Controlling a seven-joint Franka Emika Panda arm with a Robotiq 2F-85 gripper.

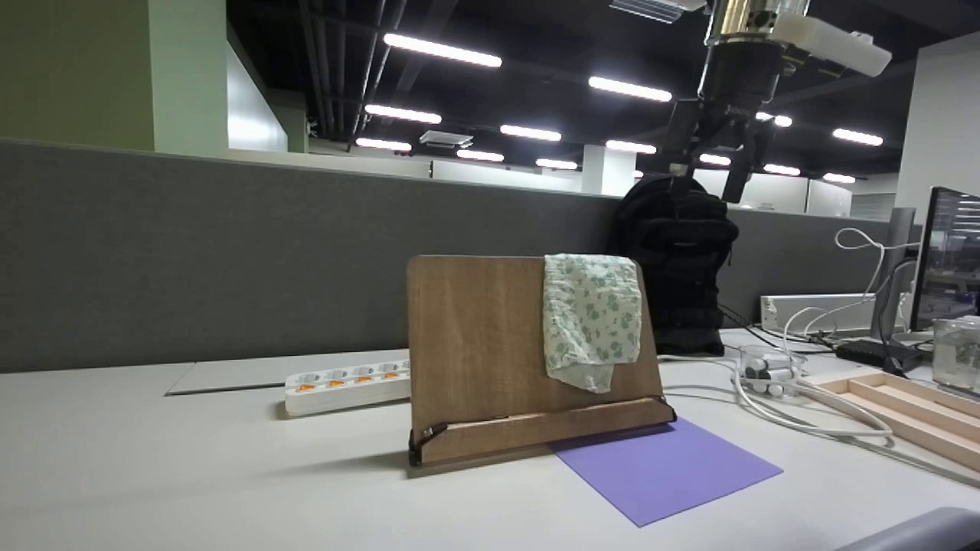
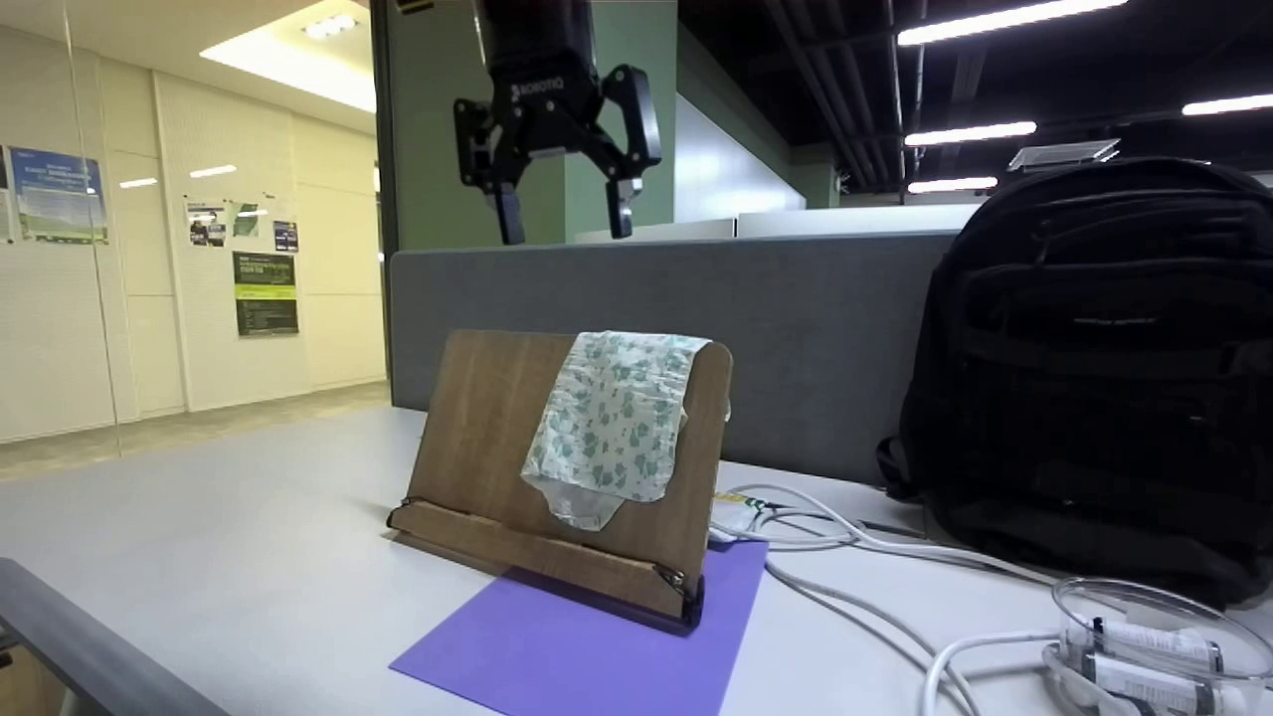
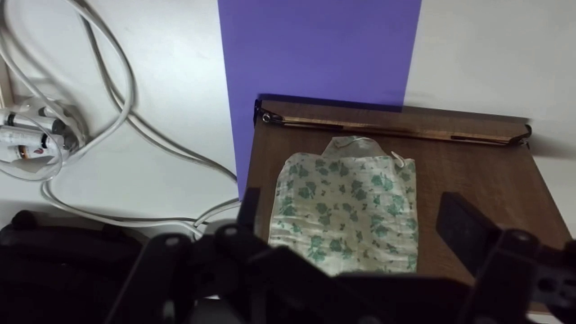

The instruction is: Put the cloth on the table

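Okay, cloth [image 2: 617, 418] is draped over the top edge of the wooden board [image 1: 478, 344], pattern showing down the front, not on the table [image 1: 191, 474] yet. My gripper [image 2: 566, 221] hangs higher than the board, well apart from it, fingers [image 3: 465, 225] spread wide, nothing held. Step in hand, I'd judge: reach down and take the cloth. To do it well I should centre over the fold, descend slowly and gather fabric only; biting the board's edge could tip it. Then lift straight up until the back part clears, before going sideways, and let go low over bare table.

Wrist view lines the cloth up between my fingers, plus a small curled white strip [image 3: 398, 159] at its hem, tag or thread, can't tell; I can't make that out in either exterior view. A sliver of cloth [image 2: 727, 409] pokes past the board's side in an exterior view, so some probably hangs behind; how far down is hidden. Power strip [image 1: 348, 389], partly behind the board: in an exterior view, not in the wrist view.
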